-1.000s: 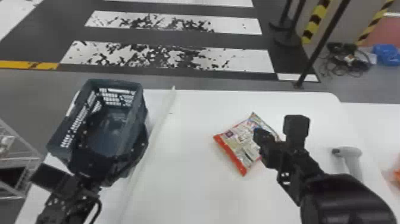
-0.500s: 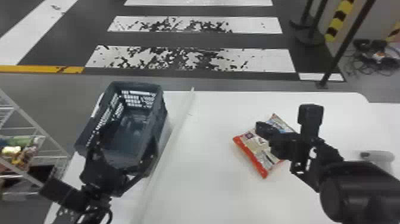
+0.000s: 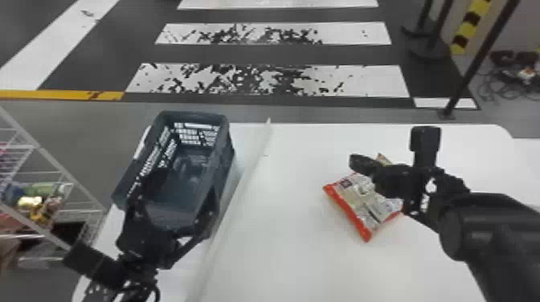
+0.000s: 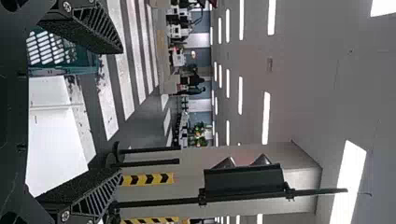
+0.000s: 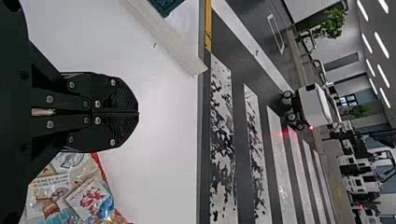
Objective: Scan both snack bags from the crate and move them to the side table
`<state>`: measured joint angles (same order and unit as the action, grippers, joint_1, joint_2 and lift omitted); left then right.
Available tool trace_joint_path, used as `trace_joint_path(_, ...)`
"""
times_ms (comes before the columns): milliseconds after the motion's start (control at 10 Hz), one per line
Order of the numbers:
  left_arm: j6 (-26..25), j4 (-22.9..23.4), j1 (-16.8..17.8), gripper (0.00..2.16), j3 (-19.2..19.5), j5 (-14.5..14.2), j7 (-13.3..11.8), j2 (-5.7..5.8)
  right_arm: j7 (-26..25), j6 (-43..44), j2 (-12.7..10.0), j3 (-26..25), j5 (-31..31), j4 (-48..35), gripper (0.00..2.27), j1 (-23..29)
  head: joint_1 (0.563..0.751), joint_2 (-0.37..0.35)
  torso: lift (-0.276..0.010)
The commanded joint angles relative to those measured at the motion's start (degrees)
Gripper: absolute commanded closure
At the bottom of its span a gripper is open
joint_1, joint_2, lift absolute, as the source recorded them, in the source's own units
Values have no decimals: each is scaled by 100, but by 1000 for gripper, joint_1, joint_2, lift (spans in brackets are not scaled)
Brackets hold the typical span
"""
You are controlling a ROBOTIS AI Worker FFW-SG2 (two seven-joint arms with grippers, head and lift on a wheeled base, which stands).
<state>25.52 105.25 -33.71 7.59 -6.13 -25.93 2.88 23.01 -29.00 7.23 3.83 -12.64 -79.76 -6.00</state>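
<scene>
My left gripper [image 3: 174, 209] is at the near end of the dark blue crate [image 3: 223, 160], its fingers spread around that end. In the left wrist view this gripper [image 4: 119, 109] stands open, with nothing between its fingers and the crate [image 4: 84, 69] beyond one finger. A red-edged snack bag [image 3: 361, 200] lies flat on the white table. Above its far part is my right gripper [image 3: 355, 161], partly covering it. In the right wrist view the right gripper [image 5: 137, 112] is shut on nothing, and the bag [image 5: 70, 191] lies beside it.
A long pale strip [image 3: 237, 200] runs along the white table [image 3: 289, 249] between crate and bag. To the left of the table stands a wire rack [image 3: 44, 154] with packaged goods. A dark pole [image 3: 474, 68] rises behind the table's right part.
The head view has swung left, bringing more of the rack into sight. My right gripper has shifted left and away over the bag. Its arm now covers the pale scanner seen earlier.
</scene>
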Motion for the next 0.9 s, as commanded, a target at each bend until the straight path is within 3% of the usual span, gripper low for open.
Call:
trace_joint_path(0,-17,-4,-4,100,6,42,0,-51,54,162,68,118,7,540,1953,-314,695,81,-29)
trace_joint_path(300,-53,-4,-21,100,6,86,0,-104,151,285,112,460,218,1199,1953,-648,695,79,-29)
trace_joint_path(800,-35,-13,-21,100,-12,103,0,-112,221,215,130,680,447,1393,1953,-604,695,90,-29)
